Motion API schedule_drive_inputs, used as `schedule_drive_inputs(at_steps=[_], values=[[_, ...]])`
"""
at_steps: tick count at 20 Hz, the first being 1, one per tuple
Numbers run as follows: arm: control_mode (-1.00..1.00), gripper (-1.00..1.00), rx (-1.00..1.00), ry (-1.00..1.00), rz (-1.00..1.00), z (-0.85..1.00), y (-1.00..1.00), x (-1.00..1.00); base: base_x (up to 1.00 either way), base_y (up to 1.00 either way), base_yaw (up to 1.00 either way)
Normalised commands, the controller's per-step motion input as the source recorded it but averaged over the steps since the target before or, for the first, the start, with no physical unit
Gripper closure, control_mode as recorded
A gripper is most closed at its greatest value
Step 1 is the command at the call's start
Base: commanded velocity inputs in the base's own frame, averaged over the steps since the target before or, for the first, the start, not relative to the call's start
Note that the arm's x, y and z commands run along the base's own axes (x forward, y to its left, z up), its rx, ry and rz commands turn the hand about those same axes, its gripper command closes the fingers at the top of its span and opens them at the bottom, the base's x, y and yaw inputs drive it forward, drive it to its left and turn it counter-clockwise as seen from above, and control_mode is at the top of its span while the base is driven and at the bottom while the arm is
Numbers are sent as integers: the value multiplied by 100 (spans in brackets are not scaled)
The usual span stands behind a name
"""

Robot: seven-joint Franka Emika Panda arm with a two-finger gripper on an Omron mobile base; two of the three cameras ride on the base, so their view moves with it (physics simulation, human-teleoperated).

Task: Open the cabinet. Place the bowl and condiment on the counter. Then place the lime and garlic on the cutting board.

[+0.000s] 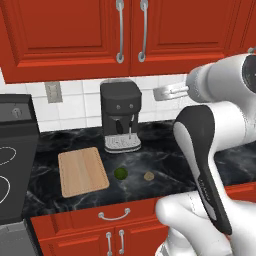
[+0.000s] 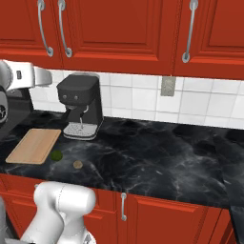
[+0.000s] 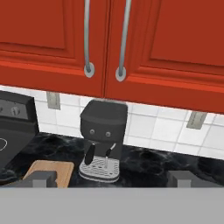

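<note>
We are working on the first step, opening the cabinet (image 3: 109, 39); both doors are closed. The fingers (image 3: 113, 178) are spread wide and holding nothing, and they are well short of the doors, out in the air above the tabletop (image 1: 165, 160).

Seen from the hand camera, the two long silver handles are above the fingers and near the middle between them: the left door handle (image 3: 86, 37) up and slightly left, the right door handle (image 3: 124, 39) up and slightly right. The coffee machine (image 3: 103, 140) is straight ahead, between the two tips and below the doors.

To do this well, we are judging that the hand needs to go up and forward, pick one bar, and centre it between the fingers before closing. The handles sit close to each other, so we are watching that the spread fingers straddle one bar only and not the other. Grabbing low on the bar looks reachable; then pulling outward along the door's swing, not straight back.

The bowl and the condiment are presumably behind the doors; we cannot tell. The lime (image 1: 120, 173) and the garlic (image 1: 148, 176) are lying on the tabletop below the fingers, near each other, just beside the cutting board (image 1: 82, 171) and not on it. They are waiting for later steps.
</note>
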Motion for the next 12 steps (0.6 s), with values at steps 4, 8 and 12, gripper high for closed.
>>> schedule_drive_inputs(at_steps=[4,8,12], values=[[-100,-100,10,3,0,43,6,-28,0,0,0],[-100,-100,4,0,0,22,9,-8,0,0,0],[-100,-100,0,0,0,19,20,0,0,0,0]])
